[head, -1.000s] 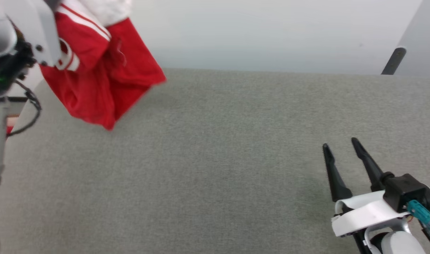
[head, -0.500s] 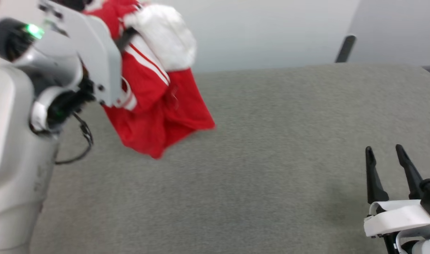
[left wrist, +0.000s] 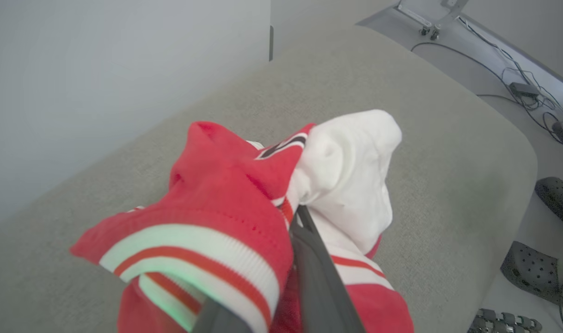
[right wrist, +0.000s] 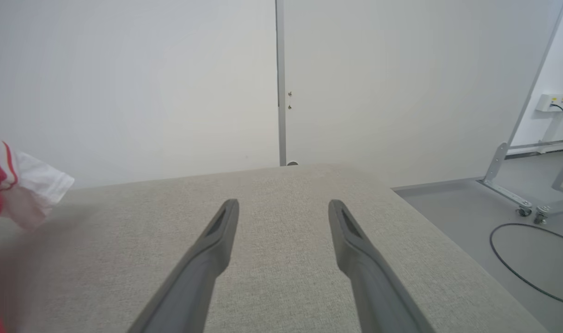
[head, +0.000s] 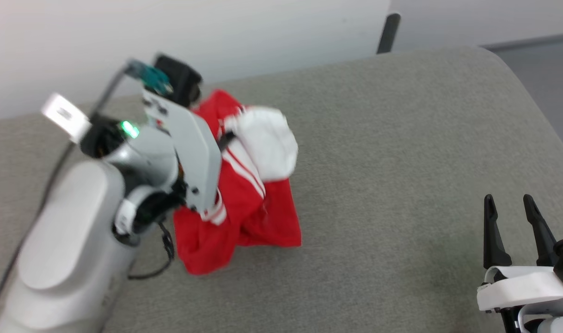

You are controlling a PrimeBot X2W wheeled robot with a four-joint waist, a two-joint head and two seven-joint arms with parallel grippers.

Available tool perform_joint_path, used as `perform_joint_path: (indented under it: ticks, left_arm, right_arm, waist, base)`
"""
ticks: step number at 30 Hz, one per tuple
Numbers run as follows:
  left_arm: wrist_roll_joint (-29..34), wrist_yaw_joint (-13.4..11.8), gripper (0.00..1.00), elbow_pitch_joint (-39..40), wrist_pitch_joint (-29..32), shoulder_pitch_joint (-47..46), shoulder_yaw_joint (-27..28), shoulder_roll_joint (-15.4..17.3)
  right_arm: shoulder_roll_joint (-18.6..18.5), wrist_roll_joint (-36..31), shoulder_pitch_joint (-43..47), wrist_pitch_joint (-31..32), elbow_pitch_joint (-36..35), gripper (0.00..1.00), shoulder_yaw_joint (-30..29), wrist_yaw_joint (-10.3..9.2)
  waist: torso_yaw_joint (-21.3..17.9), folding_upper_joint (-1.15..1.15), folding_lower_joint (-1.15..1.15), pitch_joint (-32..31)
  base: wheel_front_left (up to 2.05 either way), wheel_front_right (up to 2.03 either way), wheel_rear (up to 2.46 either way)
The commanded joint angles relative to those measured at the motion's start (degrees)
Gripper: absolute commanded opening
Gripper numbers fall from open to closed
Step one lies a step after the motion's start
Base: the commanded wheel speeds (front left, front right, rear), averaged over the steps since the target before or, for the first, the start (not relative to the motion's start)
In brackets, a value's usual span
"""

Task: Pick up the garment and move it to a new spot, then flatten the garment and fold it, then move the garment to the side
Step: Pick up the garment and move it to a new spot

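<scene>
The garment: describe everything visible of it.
The garment is a red, knit-looking jersey with a white short sleeve and red-white striped ribbed trim. It hangs bunched and crumpled, pinched near its top by the shut jaws of the left gripper, over the grey upholstered surface. Whether its lowest fold touches that surface cannot be told.

At the left of the head view the left arm (head: 64, 245) is a smooth pale-grey shell ending in a flat grey plate (head: 196, 162) with small dark screws, with a green light (head: 130, 129), a teal plug (head: 151, 79) and a thin black cable (head: 169, 247) looped below. At lower right the right gripper (head: 508, 200) has two long dark tapering fingers (head: 492, 236) — each slotted near its tip — above a curved white band (head: 522, 283).
</scene>
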State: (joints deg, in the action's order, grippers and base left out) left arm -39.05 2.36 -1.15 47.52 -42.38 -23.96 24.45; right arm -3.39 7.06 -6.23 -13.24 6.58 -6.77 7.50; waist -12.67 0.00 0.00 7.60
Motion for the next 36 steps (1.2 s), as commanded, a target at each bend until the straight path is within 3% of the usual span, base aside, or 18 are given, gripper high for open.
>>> perform_joint_path:
  ticks: [1, 12, 15, 16, 18, 19, 28, 36]
  left_arm:
    - [-0.26, -0.01, 0.0, -0.78, -0.24, 1.3, -0.64, -0.27]
    - [0.28, 2.33, 0.03, -8.8, -0.52, 4.72, -6.26, -2.27]
    - [-0.33, 2.99, 0.34, -11.28, -1.23, 4.59, -6.77, -2.74]
    - [-0.49, 3.24, 0.49, -11.89, -1.48, 4.55, -7.03, -2.98]
    - [-0.93, 3.65, 0.97, -12.95, -1.85, 4.32, -7.46, -3.14]
    - [-1.0, 3.84, 1.0, -13.28, -2.19, 4.09, -7.67, -3.11]
    - [-2.11, 4.74, 1.0, -13.52, -5.63, 3.17, -8.77, -2.84]
    - [-1.17, 5.0, 1.0, -9.96, -15.8, 6.17, -6.69, -0.34]
  right_arm:
    - [0.17, 0.53, -0.6, -0.48, 0.69, 1.0, -0.11, -0.02]
    - [0.53, 1.18, -2.72, -1.44, 4.02, 1.0, 0.94, -0.02]
    - [0.52, 1.22, -2.65, -1.56, 4.89, 1.0, 0.97, -0.02]
    - [0.53, 1.17, -2.68, -1.63, 5.06, 1.0, 0.93, -0.02]
    - [0.54, 0.97, -2.55, -1.72, 5.33, 1.0, 0.83, -0.02]
    - [0.54, 0.82, -2.46, -1.74, 5.48, 1.0, 0.83, -0.02]
    - [-0.19, 0.1, -1.03, -1.55, 5.15, 1.0, 1.5, -0.02]
    - [-1.11, -0.06, 1.0, -0.41, 4.13, 1.0, 3.08, -0.02]
  waist:
    - [-2.03, 0.0, 0.0, 1.83]
    - [-3.11, 0.0, 0.0, 2.76]
    - [-2.81, 0.0, 0.0, 2.11]
    - [-2.63, 0.0, 0.0, 1.79]
    - [-2.16, 0.0, 0.0, 1.1]
    - [-1.9, 0.0, 0.0, 0.74]
    - [1.61, 0.0, 0.0, -3.51]
    - [5.55, 0.0, 0.0, -7.58]
  base:
    - [0.0, 0.0, 0.0]
    - [0.0, 0.0, 0.0]
    - [0.0, 0.0, 0.0]
    - [0.0, 0.0, 0.0]
    - [0.0, 0.0, 0.0]
    - [0.0, 0.0, 0.0]
    - [0.0, 0.0, 0.0]
    - [0.0, 0.0, 0.0]
